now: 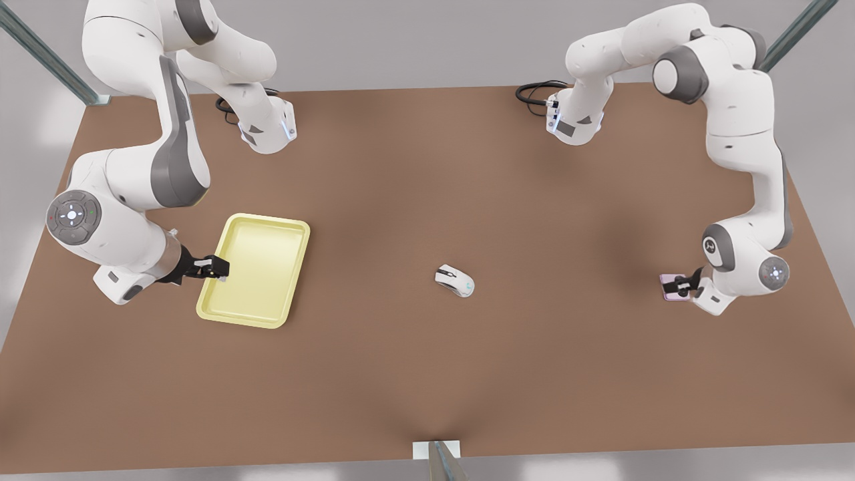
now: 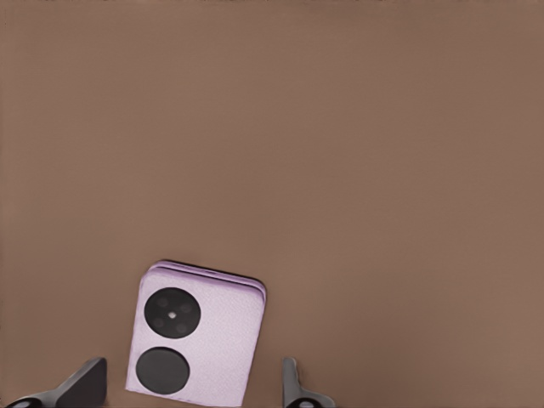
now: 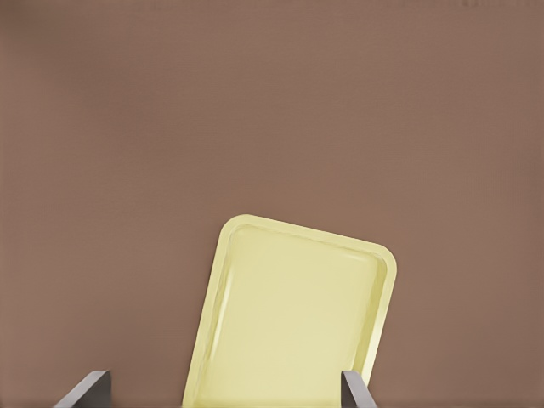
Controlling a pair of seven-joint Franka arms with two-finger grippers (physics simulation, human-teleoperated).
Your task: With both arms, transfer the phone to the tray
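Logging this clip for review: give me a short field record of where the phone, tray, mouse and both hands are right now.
phone: pale pink phone flat on the table, camera circles up, at the front view's right
tray: yellow tray at the front view's left, nothing in it
mouse: white mouse between them
left hand: left hand open, fingers either side of the phone
right hand: right hand open, at the tray's edge
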